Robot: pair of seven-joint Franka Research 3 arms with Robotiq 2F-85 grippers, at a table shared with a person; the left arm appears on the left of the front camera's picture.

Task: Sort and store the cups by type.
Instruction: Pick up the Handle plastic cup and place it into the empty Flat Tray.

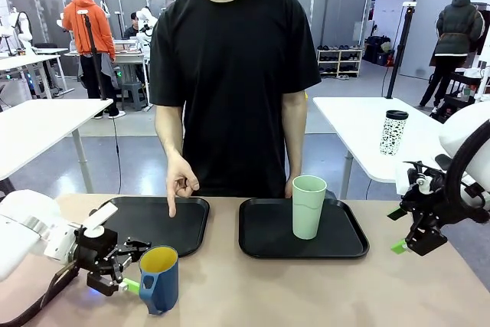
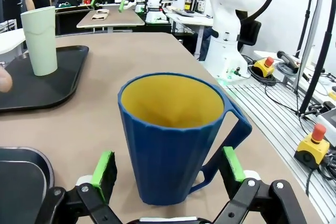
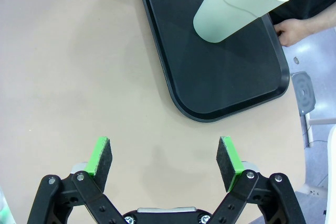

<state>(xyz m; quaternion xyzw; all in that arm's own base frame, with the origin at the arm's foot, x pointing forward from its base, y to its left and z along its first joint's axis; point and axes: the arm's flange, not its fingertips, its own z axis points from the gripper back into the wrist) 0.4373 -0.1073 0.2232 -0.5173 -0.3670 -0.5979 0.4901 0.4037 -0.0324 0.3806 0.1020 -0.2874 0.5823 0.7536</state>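
Dark blue outside, yellow inside: the mug (image 1: 159, 279) stands upright on the tan table (image 1: 306, 289) right at the near edge, handle toward the robot's side. The left gripper (image 2: 168, 174) sits low just short of it, green pads (image 2: 104, 168) spread wide facing the mug's body, not touching it as far as I can see. Over on the right, the right gripper (image 3: 167, 163) hangs above bare tabletop with its jaws wide apart, nothing between them.

Just past the mug, two black trays lie side by side. The left tray (image 1: 191, 231) has the person's hand (image 1: 181, 180) over it, index finger pointing down at its surface. The right tray (image 1: 264, 239) carries the pale mint-green tumbler (image 1: 308, 206), upright near its middle.

Further back, on a white table (image 1: 360, 128) behind the person, a white black-patterned tumbler with a black lid (image 1: 393, 132) stands alone.
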